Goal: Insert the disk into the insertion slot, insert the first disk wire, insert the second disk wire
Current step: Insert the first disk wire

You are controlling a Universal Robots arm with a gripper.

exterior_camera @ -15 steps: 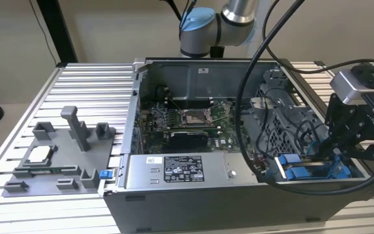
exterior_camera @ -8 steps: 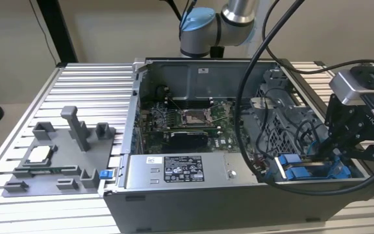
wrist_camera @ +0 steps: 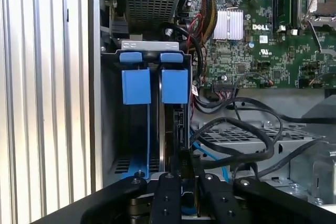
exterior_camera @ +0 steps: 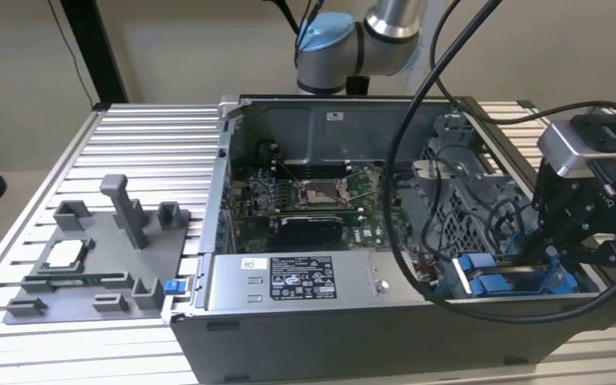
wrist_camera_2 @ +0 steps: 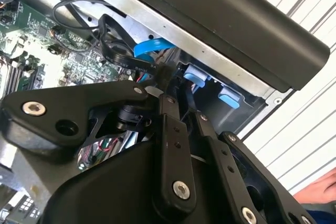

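The disk (wrist_camera: 175,124) stands on edge in the insertion slot (wrist_camera: 137,129) of the grey drive cage, and its bright blue frame tab (wrist_camera: 174,85) shows beside a second blue tab (wrist_camera: 135,85). My gripper (wrist_camera: 186,174) hangs just over the disk's cable end. Its black fingers (wrist_camera: 166,198) are drawn close on a black disk wire connector (wrist_camera: 186,163). In the second wrist view the gripper (wrist_camera_2: 181,106) points at the cage's blue tabs (wrist_camera_2: 194,74), with a black wire loop (wrist_camera_2: 113,40) and a blue wire (wrist_camera_2: 149,48) beyond. The exterior view shows the gripper (exterior_camera: 544,255) above the blue rails (exterior_camera: 496,281) at the case's right end.
Loose black cables (wrist_camera: 247,129) cross the case beside the cage. The motherboard (exterior_camera: 308,200) and a grey labelled power-supply box (exterior_camera: 297,281) lie to the exterior view's left. A grey fixture (exterior_camera: 94,257) sits on the slatted table (exterior_camera: 147,136). Part of a person's hand (wrist_camera_2: 320,192) shows outside the case.
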